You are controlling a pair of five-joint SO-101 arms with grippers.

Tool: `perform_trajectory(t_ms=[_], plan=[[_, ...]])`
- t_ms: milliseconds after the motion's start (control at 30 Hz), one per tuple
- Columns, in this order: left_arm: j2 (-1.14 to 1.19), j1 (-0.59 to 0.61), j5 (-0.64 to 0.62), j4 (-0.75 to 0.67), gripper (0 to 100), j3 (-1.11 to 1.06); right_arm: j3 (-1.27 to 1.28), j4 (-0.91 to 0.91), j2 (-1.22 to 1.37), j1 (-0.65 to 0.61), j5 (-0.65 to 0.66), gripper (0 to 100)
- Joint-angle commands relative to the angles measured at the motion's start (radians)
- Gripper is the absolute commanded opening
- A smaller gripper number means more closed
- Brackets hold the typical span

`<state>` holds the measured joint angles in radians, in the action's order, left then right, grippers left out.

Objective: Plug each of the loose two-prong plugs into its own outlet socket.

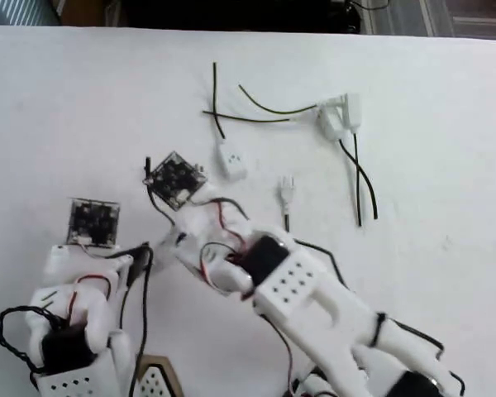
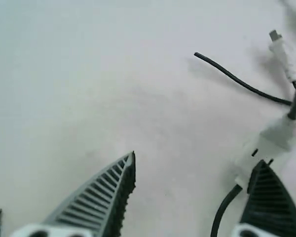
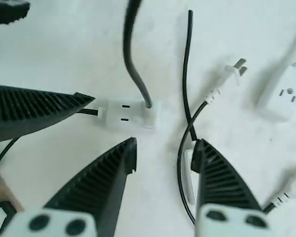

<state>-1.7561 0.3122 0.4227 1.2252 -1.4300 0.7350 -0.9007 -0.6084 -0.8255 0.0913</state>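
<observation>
The loose white two-prong plug [image 3: 233,70] lies ungrasped near a white two-slot outlet socket [image 3: 129,114], with the right gripper [image 3: 166,144] partly open and the left gripper [image 2: 197,159] spread wide, so pickup seems pending, calling for a square pinch on its body.

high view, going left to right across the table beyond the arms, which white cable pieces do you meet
socket → plug → two white connectors side by side
</observation>
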Motion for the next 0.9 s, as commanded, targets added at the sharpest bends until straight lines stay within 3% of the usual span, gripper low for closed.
perform_trajectory(t_ms=[0, 167, 400, 600, 867], plan=[[-0.005, -0.058, 0.095, 0.046, 35, 0.064, 0.028, -0.028, -0.142, 0.087, -0.002, 12.3], [0.097, -0.067, 0.19, 0.043, 36, 0.101, 0.147, 0.01, -0.208, 0.232, -0.06, 10.6], [0.636, -0.073, 0.296, 0.041, 36, 0.382, 0.313, 0.246, -0.209, 0.378, -0.189, 10.5], [1.013, -0.194, 0.315, -0.064, 35, 0.489, 0.379, 0.357, -0.209, 0.481, -0.193, 10.5], [1.264, -0.269, 0.29, -0.258, 35, 0.493, 0.407, 0.377, -0.209, 0.518, -0.193, 10.5]])
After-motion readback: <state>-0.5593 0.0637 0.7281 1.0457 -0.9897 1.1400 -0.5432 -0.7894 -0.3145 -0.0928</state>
